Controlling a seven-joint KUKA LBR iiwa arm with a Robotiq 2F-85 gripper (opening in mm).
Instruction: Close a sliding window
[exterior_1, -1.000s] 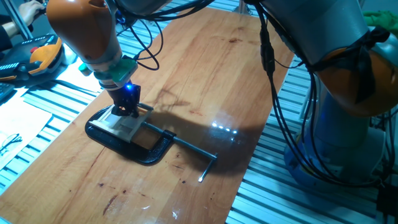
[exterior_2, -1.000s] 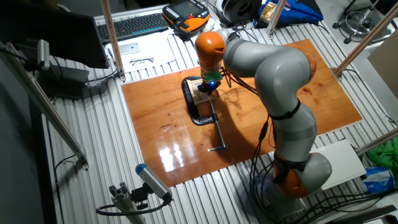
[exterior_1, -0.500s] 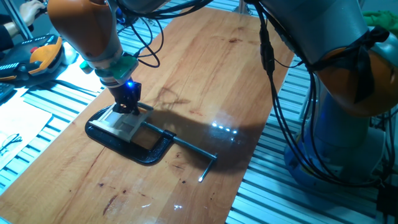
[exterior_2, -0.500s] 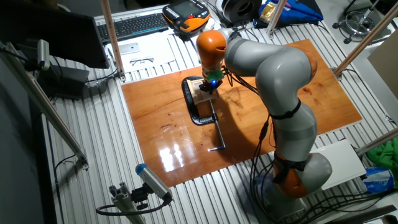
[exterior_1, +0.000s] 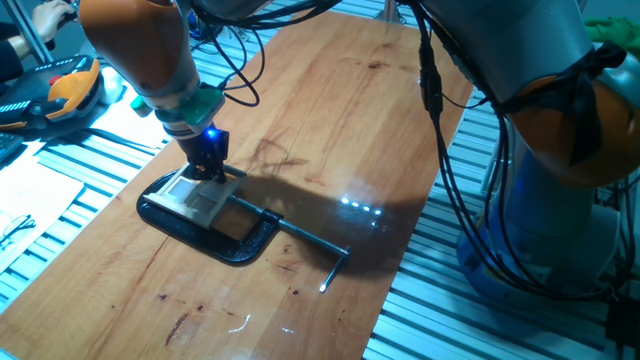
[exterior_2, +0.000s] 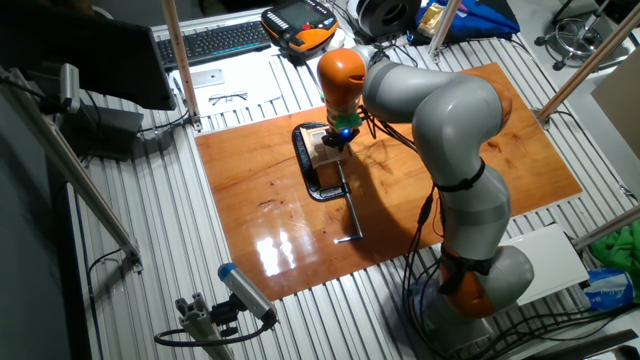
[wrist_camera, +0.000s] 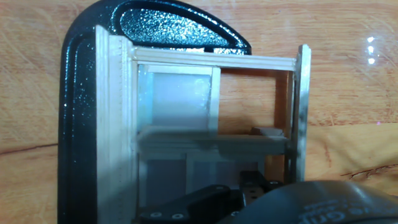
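Observation:
The sliding window (exterior_1: 196, 197) is a small pale wood frame with thin crossbars, lying flat on the table inside a black C-clamp (exterior_1: 243, 247). It also shows in the other fixed view (exterior_2: 323, 147) and fills the hand view (wrist_camera: 118, 124). There its inner sash (wrist_camera: 180, 93) sits at the left and the upper right part of the frame is open. My gripper (exterior_1: 209, 168) stands upright at the window's far right edge with its tips down on the frame. The fingers look pressed together and hold nothing. In the hand view only their dark bases show, at the bottom edge (wrist_camera: 236, 193).
The clamp's steel screw rod (exterior_1: 313, 240) runs out to the right and ends in a crossbar handle. The wooden table top (exterior_1: 330, 110) lies on a slatted metal bench. A keyboard (exterior_2: 215, 40) and an orange pendant (exterior_2: 298, 22) lie beyond the far edge.
My gripper has shifted slightly to the right and away along the window's edge. The clamp has not moved.

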